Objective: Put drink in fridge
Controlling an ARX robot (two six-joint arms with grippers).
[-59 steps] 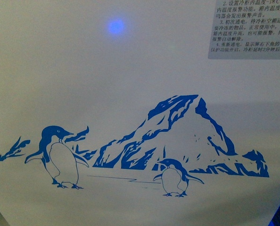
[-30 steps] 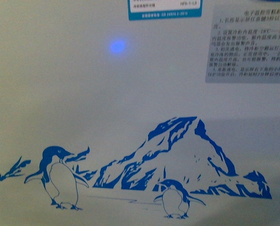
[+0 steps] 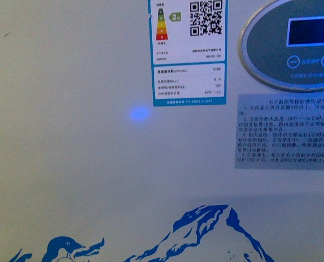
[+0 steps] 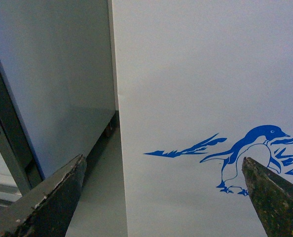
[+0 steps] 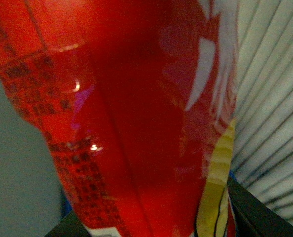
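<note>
Left jaws: wide open, nothing between them; two dark, scuffed tips show in the lower left and lower right corners of the left wrist view
Right jaws: closed around the drink [image 5: 127, 123]; dark jaw edges sit at the lower corners of the right wrist view, against the bottle's sides
Drink: its red wrap label with white marks fills nearly the whole right wrist frame; cap and liquid not visible
Fridge [image 3: 69, 109]: its white front fills the front view; lid and baskets out of frame
Fridge front, upper part: energy label [image 3: 188, 52] top centre, oval control panel [image 3: 293, 43] top right, grey instruction sticker [image 3: 286, 131] just below it, blue light spot [image 3: 140, 113] left of centre
Fridge front, lower edge: iceberg peak [image 3: 205, 237] and a penguin's head cut by the frame's bottom
Edges: in the left wrist view the fridge [image 4: 196, 74] ends at a vertical corner; a narrow gap separates it from a grey-white cabinet [image 4: 57, 74]
Open room: bare floor [image 4: 104, 187] runs into that gap
Behind drink: pale ribbed surface [image 5: 270, 98] on the right
Left arm pose: jaws face the fridge front near the penguin [image 4: 250, 158]
Right arm pose: cannot tell
</note>
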